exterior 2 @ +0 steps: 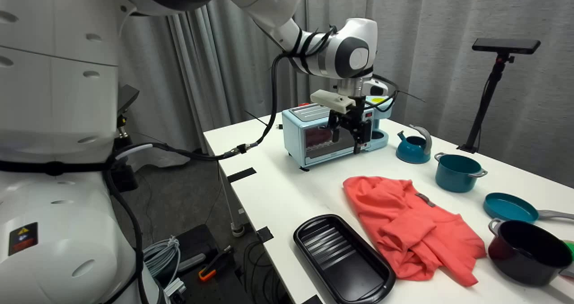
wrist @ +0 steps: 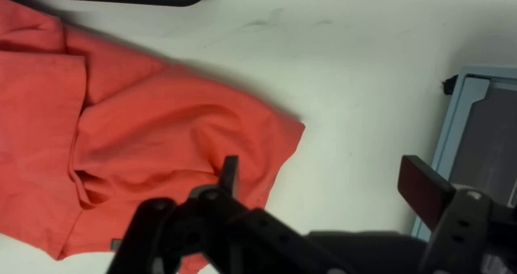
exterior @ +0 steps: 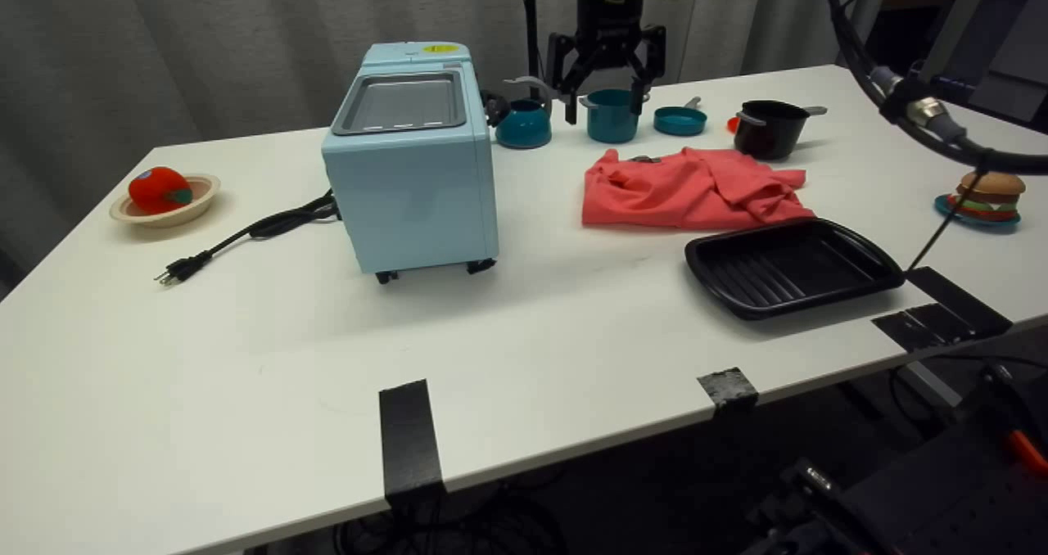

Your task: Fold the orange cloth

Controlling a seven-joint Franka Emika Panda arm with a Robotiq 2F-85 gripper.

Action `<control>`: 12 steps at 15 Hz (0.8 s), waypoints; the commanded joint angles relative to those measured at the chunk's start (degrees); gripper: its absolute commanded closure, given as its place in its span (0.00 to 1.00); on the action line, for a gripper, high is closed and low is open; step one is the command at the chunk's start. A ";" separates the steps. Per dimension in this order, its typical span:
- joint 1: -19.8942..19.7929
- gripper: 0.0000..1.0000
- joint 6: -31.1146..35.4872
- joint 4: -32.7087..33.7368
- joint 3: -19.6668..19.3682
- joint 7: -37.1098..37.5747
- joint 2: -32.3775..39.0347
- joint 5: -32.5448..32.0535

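Crumpled coral-red fabric cloth is laid on the flat white table beside the black rectangular ridged pan; whether they touch cannot be told. Black two-fingered gripper is spread wide, nothing held, above the table near one cloth corner. If lowered off-line, the corner may be missed; if extra layers are caught, cloth may be dragged bunched and the pan nudged.
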 commanded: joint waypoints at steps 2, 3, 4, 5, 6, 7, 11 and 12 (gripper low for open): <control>1.19 0.00 0.63 4.26 -2.27 4.08 7.43 -1.31; 1.17 0.00 0.76 4.93 -2.59 4.55 8.88 -1.15; 1.16 0.00 1.04 5.66 -2.87 4.84 10.23 -1.02; 1.25 0.00 1.21 6.47 -3.18 5.19 11.51 -1.08; 1.42 0.00 1.60 7.48 -3.53 5.65 12.85 -1.22; 0.47 0.00 0.42 11.30 -4.13 4.59 15.48 -1.09; 0.09 0.00 0.14 20.70 -5.94 5.12 22.76 -0.69; 0.14 0.00 0.24 22.30 -6.13 5.48 24.08 -0.33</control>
